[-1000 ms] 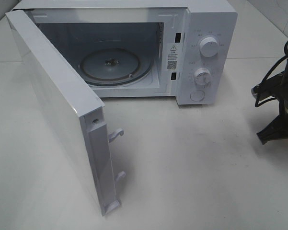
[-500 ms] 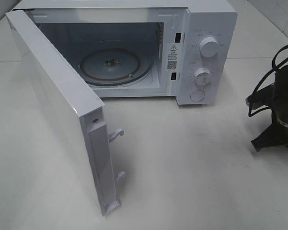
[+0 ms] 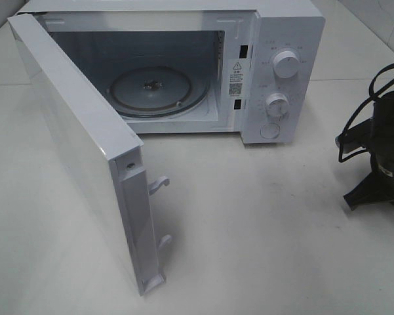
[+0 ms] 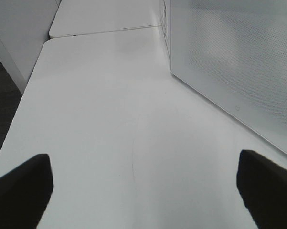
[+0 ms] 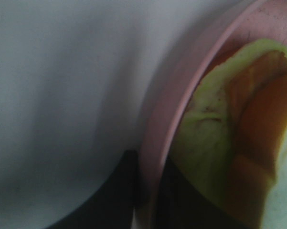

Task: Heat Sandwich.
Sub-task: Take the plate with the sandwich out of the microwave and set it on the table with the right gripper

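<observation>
Right arm shifted inward — microwave label unreadable.

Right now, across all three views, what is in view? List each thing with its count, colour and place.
microwave: one, white, back of the table, two knobs on its panel
microwave door: one, white, swung open toward the front left
turntable: one, glass, bare, inside the cavity
table: one, white
plate: one, pink, rim between the right fingers
sandwich: one, green lettuce and reddish filling, on the plate
left gripper: black, open above the table
right gripper: black, shut on the plate rim
</observation>
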Robot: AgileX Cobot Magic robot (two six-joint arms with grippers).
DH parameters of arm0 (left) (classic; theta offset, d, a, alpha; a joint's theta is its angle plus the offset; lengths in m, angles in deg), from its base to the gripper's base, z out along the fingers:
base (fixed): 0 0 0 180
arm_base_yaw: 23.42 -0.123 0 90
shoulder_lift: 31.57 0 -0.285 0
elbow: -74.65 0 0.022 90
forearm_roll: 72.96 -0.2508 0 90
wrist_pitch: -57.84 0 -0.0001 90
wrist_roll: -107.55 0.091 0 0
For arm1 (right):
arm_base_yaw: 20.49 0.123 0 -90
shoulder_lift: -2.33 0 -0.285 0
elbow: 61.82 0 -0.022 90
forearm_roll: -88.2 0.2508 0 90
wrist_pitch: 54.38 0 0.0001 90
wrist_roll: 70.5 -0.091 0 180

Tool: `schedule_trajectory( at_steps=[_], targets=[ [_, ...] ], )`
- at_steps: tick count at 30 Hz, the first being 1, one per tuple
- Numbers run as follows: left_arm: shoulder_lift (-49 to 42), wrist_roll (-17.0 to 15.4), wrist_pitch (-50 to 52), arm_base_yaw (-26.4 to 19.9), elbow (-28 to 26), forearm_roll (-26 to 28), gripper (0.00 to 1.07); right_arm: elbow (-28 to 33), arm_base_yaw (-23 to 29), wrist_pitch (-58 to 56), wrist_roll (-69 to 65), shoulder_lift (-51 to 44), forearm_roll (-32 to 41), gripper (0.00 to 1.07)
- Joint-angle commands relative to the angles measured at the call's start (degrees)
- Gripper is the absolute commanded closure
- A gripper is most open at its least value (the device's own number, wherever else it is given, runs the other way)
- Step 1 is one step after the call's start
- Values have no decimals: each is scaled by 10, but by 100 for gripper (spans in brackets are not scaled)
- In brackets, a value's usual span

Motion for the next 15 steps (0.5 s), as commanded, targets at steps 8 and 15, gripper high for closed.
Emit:
schedule_trajectory(
  at_steps=[8,15],
  targets=[
    [-13,-3,3,6,1,1,3,-1,-3,-5,91,-59,101,57],
    [-13,-3,3,6,1,1,3,-1,-3,-32,182,-127,203,39]
  ],
)
